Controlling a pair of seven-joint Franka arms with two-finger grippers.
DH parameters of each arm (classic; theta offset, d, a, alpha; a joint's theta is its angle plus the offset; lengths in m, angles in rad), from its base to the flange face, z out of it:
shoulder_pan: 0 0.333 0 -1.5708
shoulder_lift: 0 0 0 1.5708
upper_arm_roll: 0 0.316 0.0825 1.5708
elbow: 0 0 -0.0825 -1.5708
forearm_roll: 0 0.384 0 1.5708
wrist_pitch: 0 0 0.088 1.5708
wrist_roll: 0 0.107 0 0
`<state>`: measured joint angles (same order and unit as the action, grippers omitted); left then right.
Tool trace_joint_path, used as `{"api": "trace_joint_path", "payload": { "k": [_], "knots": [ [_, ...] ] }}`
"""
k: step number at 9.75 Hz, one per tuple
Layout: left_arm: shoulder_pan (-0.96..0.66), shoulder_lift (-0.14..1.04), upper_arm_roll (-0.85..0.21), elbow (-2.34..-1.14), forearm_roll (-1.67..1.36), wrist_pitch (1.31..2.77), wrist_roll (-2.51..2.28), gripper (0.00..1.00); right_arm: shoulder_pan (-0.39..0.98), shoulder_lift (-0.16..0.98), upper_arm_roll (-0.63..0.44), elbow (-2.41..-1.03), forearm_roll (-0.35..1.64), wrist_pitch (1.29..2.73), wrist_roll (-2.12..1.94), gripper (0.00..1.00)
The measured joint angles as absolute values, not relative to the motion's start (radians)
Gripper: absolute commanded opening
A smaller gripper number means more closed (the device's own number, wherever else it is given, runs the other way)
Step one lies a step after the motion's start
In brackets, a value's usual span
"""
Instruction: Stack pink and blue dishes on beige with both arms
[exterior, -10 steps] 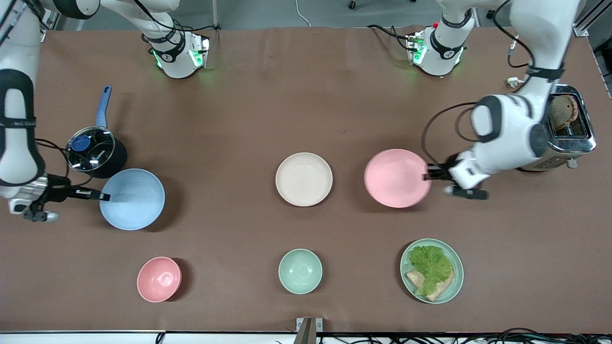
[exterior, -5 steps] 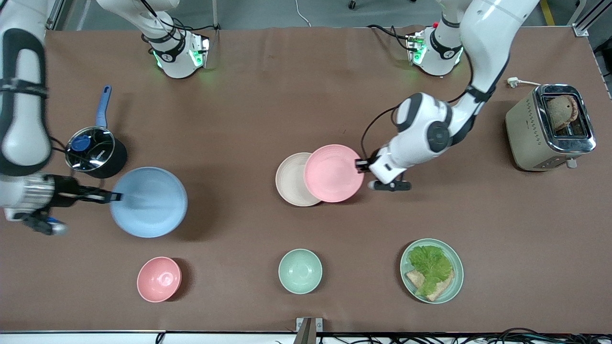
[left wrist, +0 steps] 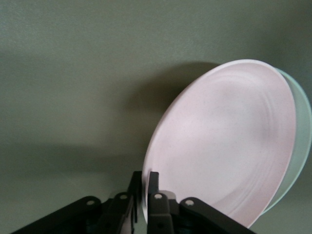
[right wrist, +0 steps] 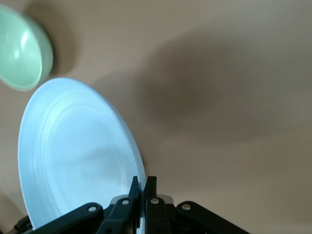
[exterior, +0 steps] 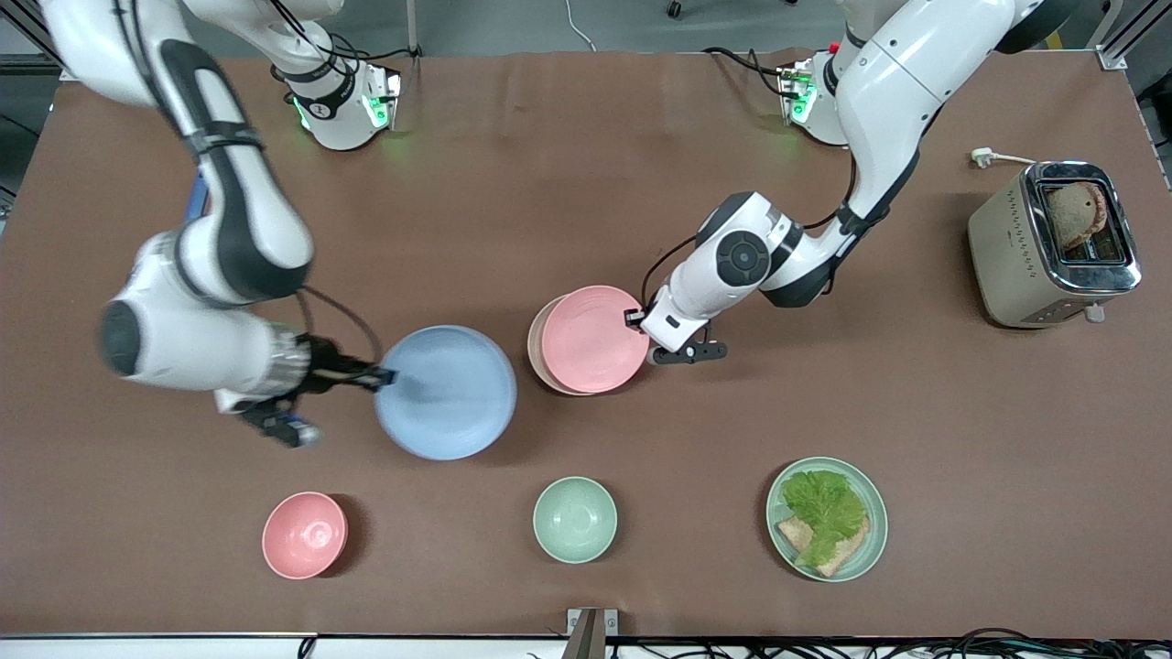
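Observation:
The pale pink plate [exterior: 593,339] lies over the beige plate [exterior: 533,348] and covers nearly all of it; only a sliver of beige rim shows. My left gripper [exterior: 634,320] is shut on the pink plate's rim at the side toward the left arm's end. In the left wrist view the pink plate [left wrist: 224,141] is tilted, clamped between my fingers [left wrist: 146,183], with the beige rim [left wrist: 303,131] under it. My right gripper [exterior: 385,375] is shut on the rim of the pale blue plate [exterior: 446,392], which is held over the table beside the beige plate. The right wrist view shows the blue plate [right wrist: 73,156] in my right gripper [right wrist: 145,187].
Along the edge nearest the front camera stand a small pink bowl [exterior: 305,534], a mint-green bowl [exterior: 575,519] and a mint plate with lettuce and bread [exterior: 827,519]. A toaster [exterior: 1053,245] stands at the left arm's end. The mint bowl [right wrist: 19,48] shows in the right wrist view.
The left gripper has carried the pink plate farther over the beige plate, now covering almost all of it. The right arm has swung the blue plate from its end of the table to beside the beige plate.

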<state>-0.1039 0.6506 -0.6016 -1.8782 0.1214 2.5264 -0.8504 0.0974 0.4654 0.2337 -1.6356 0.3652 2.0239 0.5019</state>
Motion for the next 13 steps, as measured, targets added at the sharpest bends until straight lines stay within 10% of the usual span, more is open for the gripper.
{"api": "trace_joint_path", "payload": {
  "k": [10, 11, 12, 13],
  "knots": [
    [-0.079, 0.136, -0.222, -1.870, 0.159, 2.091, -0.294, 1.00, 0.213, 0.486, 0.438, -2.008, 0.364, 2.621, 0.556, 0.10],
    [-0.070, 0.092, -0.196, -1.854, 0.158, 2.041, -0.262, 1.00, 0.214, 0.492, 0.437, -2.021, 0.364, 2.633, 0.556, 0.27],
    [-0.069, 0.052, -0.168, -1.822, 0.156, 1.966, -0.237, 1.00, 0.213, 0.498, 0.436, -2.026, 0.363, 2.634, 0.556, 0.83],
    [-0.069, 0.020, -0.140, -1.772, 0.139, 1.881, -0.195, 1.00, 0.210, 0.502, 0.434, -2.027, 0.363, 2.634, 0.556, 1.00]
  ]
}}
